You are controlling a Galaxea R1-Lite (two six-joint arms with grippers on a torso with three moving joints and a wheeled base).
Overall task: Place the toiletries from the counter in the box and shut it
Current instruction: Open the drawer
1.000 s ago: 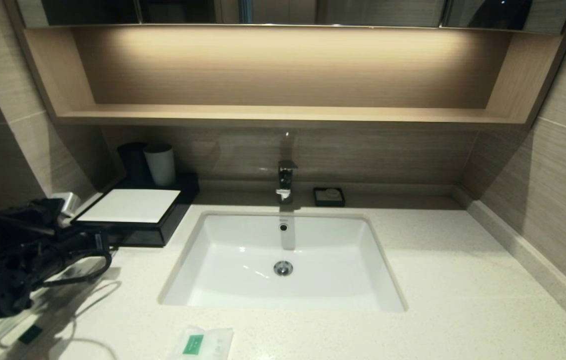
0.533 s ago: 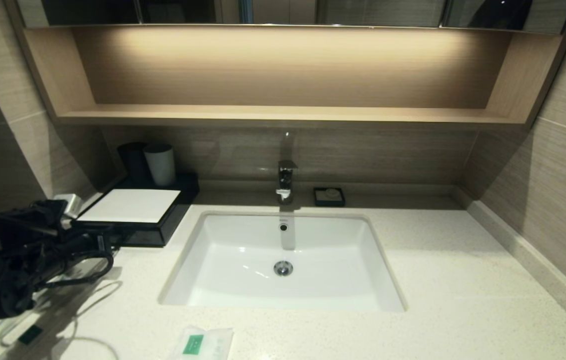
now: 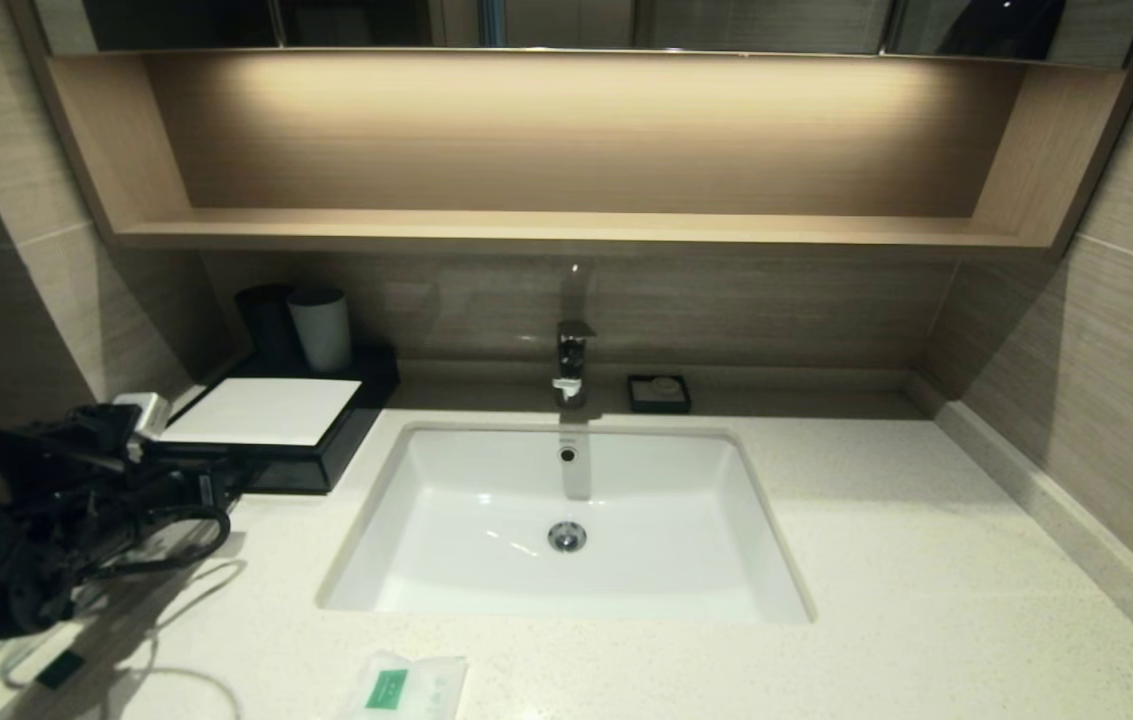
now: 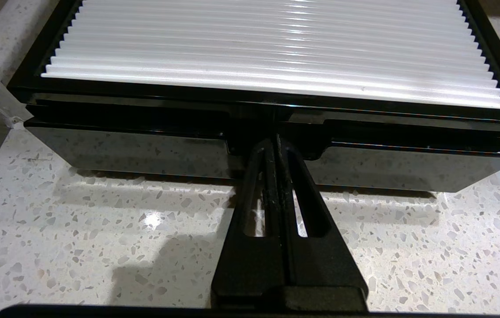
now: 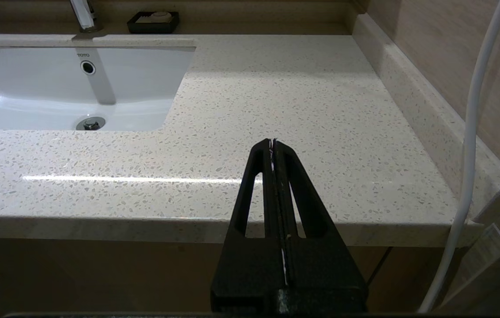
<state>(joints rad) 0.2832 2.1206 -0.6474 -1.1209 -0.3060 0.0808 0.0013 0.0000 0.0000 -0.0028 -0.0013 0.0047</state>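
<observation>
The black box (image 3: pixel 326 455) with its white top panel (image 4: pixel 276 48) stands at the counter's back left. In the left wrist view its drawer front (image 4: pixel 135 152) sits a little forward of the frame. My left gripper (image 4: pixel 275 142) is shut and empty, tips at the notch in the middle of the drawer front; it also shows in the head view (image 3: pixel 226 487). The white sachet (image 3: pixel 406 687) with a green label lies at the counter's front edge. A clear-wrapped toothbrush with a dark label (image 3: pixel 61 668) lies at the near left, partly under my left arm. My right gripper (image 5: pixel 272 142) is shut and empty over the counter's front right edge.
The white sink (image 3: pixel 566 590) is set in the middle of the cream counter (image 3: pixel 926 560). A tap (image 3: pixel 571 360) and a small black soap dish (image 3: pixel 658 393) stand behind it. Two cups (image 3: pixel 321 328) stand on the back part of the box. Walls close off both sides.
My left arm has moved slightly down, at the box's front. The sachet and my right arm have not moved.
</observation>
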